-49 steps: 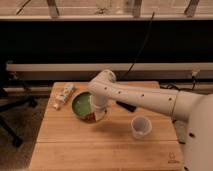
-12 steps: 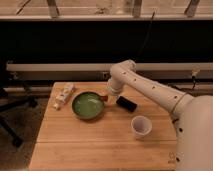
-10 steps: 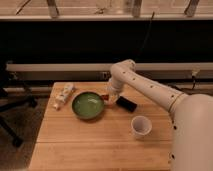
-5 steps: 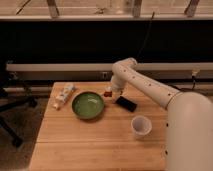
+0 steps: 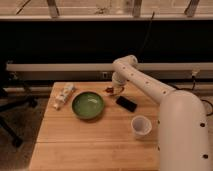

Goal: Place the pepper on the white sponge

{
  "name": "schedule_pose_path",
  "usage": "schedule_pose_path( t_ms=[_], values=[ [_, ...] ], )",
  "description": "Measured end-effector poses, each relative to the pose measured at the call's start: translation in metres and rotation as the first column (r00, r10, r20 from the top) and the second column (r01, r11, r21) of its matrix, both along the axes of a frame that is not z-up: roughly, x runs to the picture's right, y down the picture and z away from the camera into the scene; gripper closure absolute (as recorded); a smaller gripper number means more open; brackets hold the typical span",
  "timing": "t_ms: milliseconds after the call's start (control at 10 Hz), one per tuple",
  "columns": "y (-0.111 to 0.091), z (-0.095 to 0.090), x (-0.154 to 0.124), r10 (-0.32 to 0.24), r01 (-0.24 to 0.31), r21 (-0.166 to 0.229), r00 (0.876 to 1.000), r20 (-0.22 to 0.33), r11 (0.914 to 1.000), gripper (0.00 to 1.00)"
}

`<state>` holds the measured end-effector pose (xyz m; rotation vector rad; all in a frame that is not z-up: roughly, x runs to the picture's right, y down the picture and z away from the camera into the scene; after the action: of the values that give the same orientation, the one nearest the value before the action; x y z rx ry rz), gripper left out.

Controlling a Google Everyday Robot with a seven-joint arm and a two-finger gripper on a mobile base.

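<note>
The pepper point(image 5: 108, 90) is a small dark red thing held in my gripper above the wooden table point(image 5: 100, 137), near the back edge, between the green bowl point(image 5: 88, 105) and the black slab point(image 5: 126, 104). My gripper point(image 5: 115, 89) hangs down from the white arm, closed on the pepper, a little above the table. A small off-white block point(image 5: 69, 88), which looks like the white sponge, lies at the table's back left, far from the gripper.
A longer pale piece with brownish marks point(image 5: 60, 100) lies just in front of the off-white block. A white cup point(image 5: 141, 126) stands front right. A dark wall with a rail runs behind the table. An office chair is at the far left.
The gripper has left the spot over the green bowl and moved right and toward the back, carrying the pepper. Over the last second it shifted only slightly.
</note>
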<state>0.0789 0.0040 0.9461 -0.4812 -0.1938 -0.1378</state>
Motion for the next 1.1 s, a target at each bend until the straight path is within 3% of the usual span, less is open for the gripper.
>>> schedule_pose_path(
  t_ms=[600, 1100],
  values=[
    [-0.019, 0.018, 0.007, 0.015, -0.014, 0.019, 1.000, -0.027, 0.9997, 0.99],
    [-0.023, 0.026, 0.001, 0.005, -0.004, 0.020, 1.000, -0.031, 0.9998, 0.48]
  ],
)
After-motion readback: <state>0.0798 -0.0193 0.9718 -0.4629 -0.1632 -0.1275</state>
